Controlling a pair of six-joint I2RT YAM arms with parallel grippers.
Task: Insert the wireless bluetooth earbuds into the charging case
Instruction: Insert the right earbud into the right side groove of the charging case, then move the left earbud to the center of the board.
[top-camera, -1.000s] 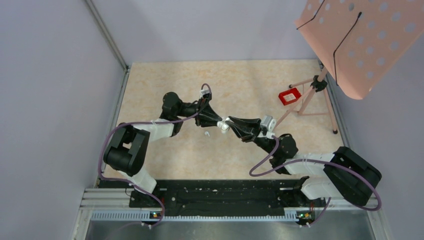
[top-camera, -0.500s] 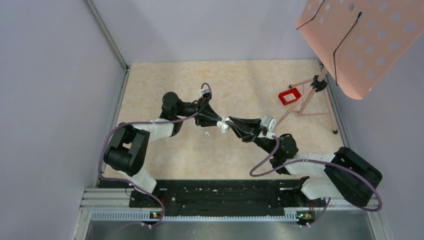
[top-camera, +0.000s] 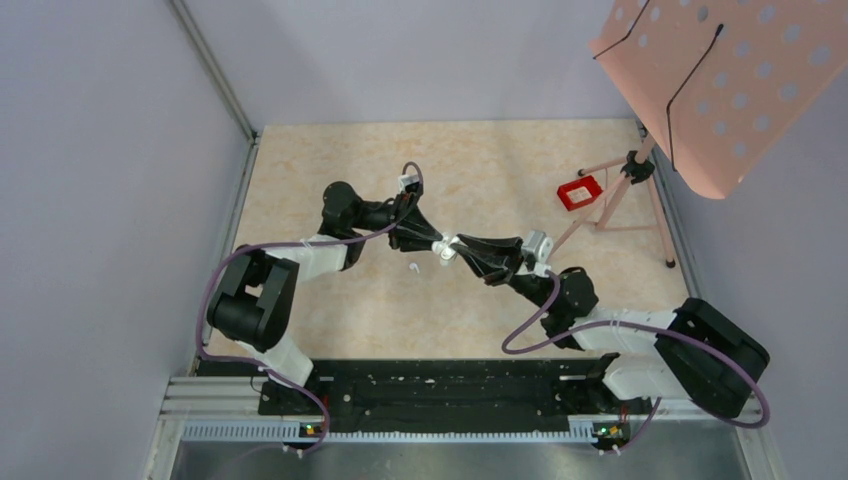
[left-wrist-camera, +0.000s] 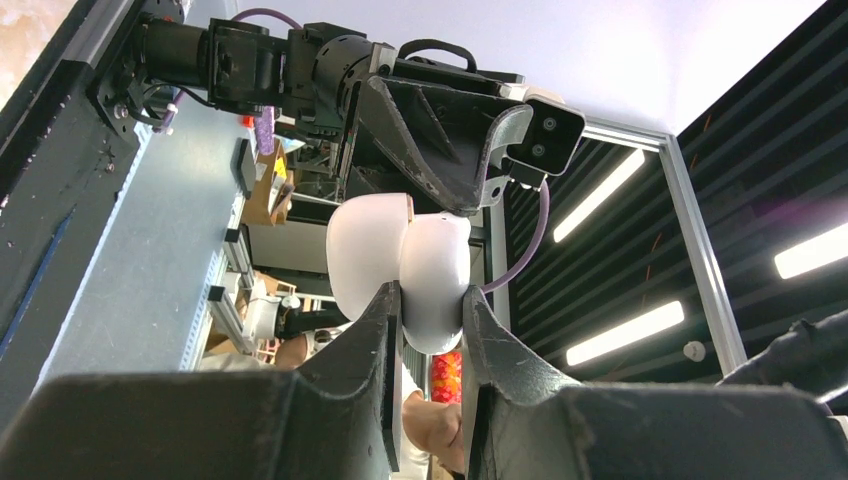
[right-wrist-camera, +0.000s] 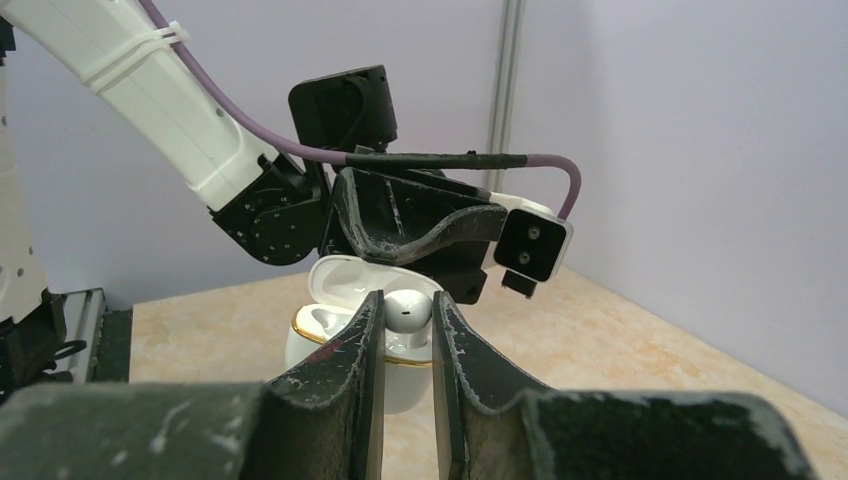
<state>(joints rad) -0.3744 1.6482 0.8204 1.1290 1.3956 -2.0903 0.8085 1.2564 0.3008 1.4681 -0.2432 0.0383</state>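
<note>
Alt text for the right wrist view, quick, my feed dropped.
The right gripper pinches a white earbud just over the open white charging case, which the left gripper holds from behind. The case's other socket looks empty.

Glossy, smooth white plastic on the charging case (right-wrist-camera: 340, 280), thin gold metallic rim at its mouth; same glossy white on the earbud (right-wrist-camera: 408, 310). Matt black plastic on the right pincer (right-wrist-camera: 406, 298), scuffed and flecked white. Smooth beige marbled desk (top-camera: 480, 160), low sheen. Plain pale lilac wall (top-camera: 740, 90), upper right
</note>
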